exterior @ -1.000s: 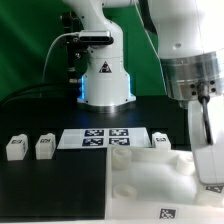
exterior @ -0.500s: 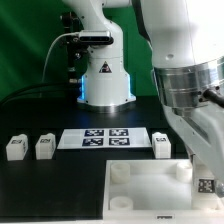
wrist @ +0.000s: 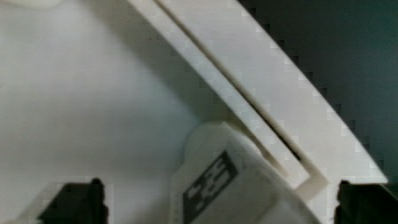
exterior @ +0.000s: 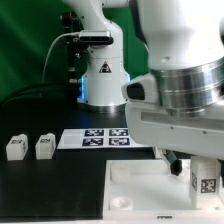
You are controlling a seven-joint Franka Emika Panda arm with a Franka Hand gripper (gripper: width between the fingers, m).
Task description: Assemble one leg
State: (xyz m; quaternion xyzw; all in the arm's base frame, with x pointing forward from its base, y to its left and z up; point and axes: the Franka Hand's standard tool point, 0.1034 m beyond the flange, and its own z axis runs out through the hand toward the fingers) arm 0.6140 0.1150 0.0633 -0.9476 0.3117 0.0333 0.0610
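Note:
In the wrist view my gripper (wrist: 219, 203) is open, and its two dark fingertips (wrist: 75, 200) stand wide apart. A white leg (wrist: 228, 178) with a black-and-white tag lies between them, with a gap on each side, over the large flat white tray-like piece (wrist: 89, 100). In the exterior view the same tagged leg (exterior: 203, 181) shows at that piece's (exterior: 140, 186) right end, under my big white wrist (exterior: 180, 100). Two more legs (exterior: 15, 147) (exterior: 44, 146) stand on the black table at the exterior view's left.
The marker board (exterior: 95, 138) lies behind the tray-like piece. The arm's white base (exterior: 103, 75) stands at the back. My wrist hides the table's right side.
My arm has come down and toward the exterior view's left, and fills more of that view. It now hides the leg that stood to the right of the marker board.

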